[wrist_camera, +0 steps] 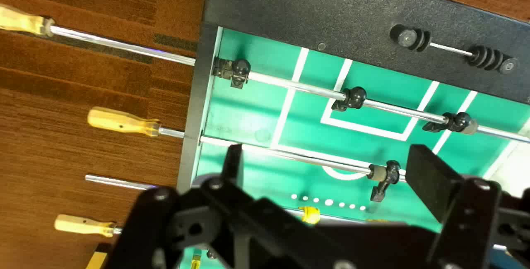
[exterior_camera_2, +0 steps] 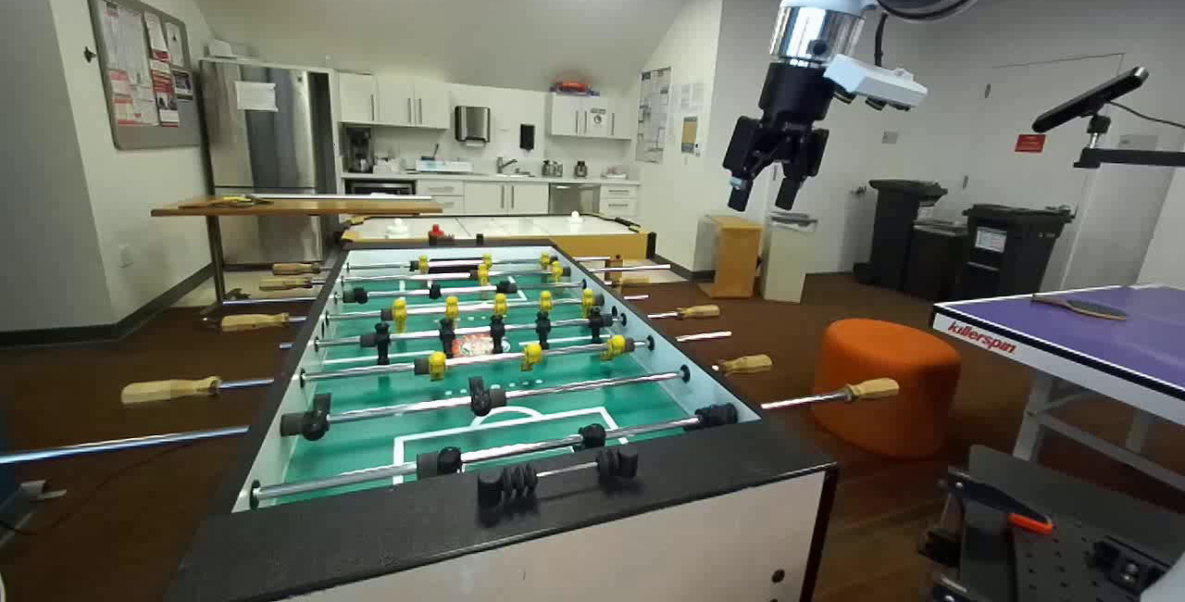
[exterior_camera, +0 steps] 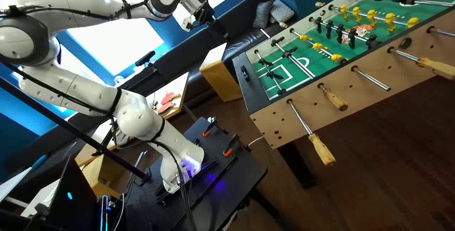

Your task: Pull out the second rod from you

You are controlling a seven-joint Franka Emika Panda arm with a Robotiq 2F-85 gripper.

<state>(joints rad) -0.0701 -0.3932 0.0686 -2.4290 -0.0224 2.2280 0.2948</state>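
While my black claw (exterior_camera_2: 764, 196) gapes empty above the green-floored foosball bench (exterior_camera_2: 722, 463), I might, misjudging depth, ram the second silver metal rod (wrist_camera: 290, 154).

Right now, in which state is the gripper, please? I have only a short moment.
Gripper: open, jaws well apart, holding nothing.

The arm (exterior_camera: 85, 90) before me is white, its rounded form flecked with grey spots (exterior_camera: 140, 116). Dark rings (exterior_camera: 41, 41) circle pale discs (exterior_camera: 14, 42) along it. Black cables (exterior_camera: 89, 14) run along the outside, bound by black straps (exterior_camera: 116, 101), and the white base (exterior_camera: 189, 161) shows a violet-blue glow. A silver collar (exterior_camera_2: 817, 35) shines beside a white block (exterior_camera_2: 875, 81); the gripper (exterior_camera_2: 762, 198) is black with round screw heads (wrist_camera: 482, 184).
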